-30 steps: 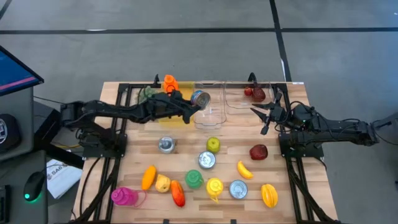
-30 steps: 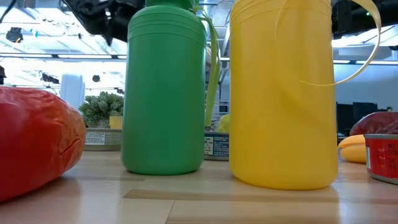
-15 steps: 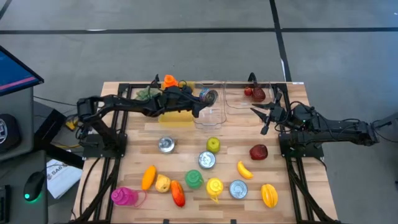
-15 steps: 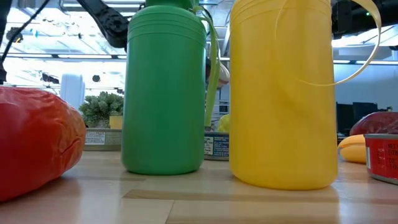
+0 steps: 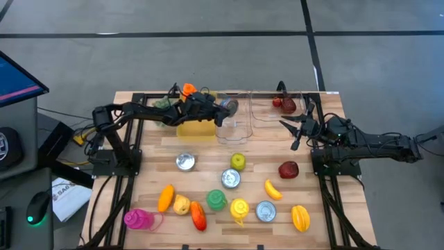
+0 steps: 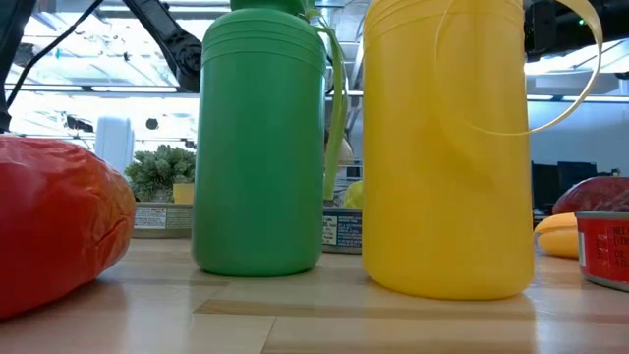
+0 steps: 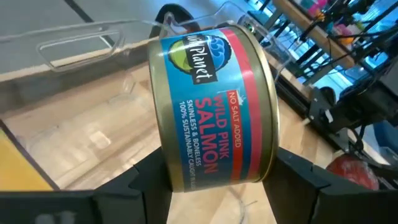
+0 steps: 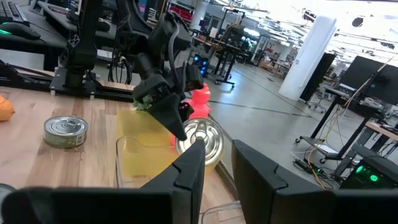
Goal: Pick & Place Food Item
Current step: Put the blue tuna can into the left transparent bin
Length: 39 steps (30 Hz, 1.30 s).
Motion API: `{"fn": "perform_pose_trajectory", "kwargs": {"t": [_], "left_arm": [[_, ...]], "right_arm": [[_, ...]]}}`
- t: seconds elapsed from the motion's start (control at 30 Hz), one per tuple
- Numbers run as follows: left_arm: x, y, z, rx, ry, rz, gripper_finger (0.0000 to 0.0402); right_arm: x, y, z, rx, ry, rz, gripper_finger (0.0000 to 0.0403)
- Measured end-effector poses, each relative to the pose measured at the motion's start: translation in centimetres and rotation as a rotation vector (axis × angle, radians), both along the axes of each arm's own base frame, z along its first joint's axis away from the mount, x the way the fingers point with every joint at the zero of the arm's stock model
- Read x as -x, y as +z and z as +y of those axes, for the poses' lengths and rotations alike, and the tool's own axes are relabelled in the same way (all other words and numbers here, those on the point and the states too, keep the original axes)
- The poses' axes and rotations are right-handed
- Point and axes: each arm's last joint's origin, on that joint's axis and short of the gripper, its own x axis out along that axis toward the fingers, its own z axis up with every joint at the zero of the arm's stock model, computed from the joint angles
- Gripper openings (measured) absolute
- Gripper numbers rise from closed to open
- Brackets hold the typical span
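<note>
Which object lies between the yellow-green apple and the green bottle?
High view: a can standing upright lies between the apple and the green bottle.

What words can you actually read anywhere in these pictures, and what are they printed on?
"Wild Planet": salmon can held in the left gripper.
"NO SALT ADDED": same can.
"WILD PINK SALMON": same can.
"SKINLESS & BONELESS": same can.
"100% SUSTAINABLY CAUGHT": same can.
Label on the can behind the green bottle, low view: too small to read.
Red can at the right edge: blurred.

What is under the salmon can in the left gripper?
The salmon can is held in the left gripper over a clear bin. Through its walls the bin looks empty; the floor directly beneath the can is covered.
</note>
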Motion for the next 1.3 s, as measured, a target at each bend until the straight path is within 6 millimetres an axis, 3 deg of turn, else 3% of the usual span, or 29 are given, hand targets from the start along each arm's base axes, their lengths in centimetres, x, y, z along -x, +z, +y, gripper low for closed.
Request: {"fn": "perform_pose_trajectory", "kwargs": {"t": [0.43, 0.67, 0.87, 1.3], "left_arm": [[0.1, -0.3, -0.1, 0.008, 0.008, 0.028, 0.0199], [-0.4, -2.1, -0.4, 0.018, 0.027, 0.091, 0.0204], [-0.4, -2.2, -0.3, 0.019, 0.032, 0.097, 0.0203], [-0.4, -2.0, -0.3, -0.004, 0.03, 0.096, 0.0254]], "right_arm": [[0.0, 0.0, 0.0, 0.0, 0.0, 0.0, 0.0076], [0.0, 0.0, 0.0, 0.0, 0.0, 0.003, 0.0076], [0.0, -0.1, 0.0, -0.001, 0.0, 0.01, 0.0076], [0.0, -0.2, 0.0, -0.007, 0.0, 0.014, 0.0076]]}}
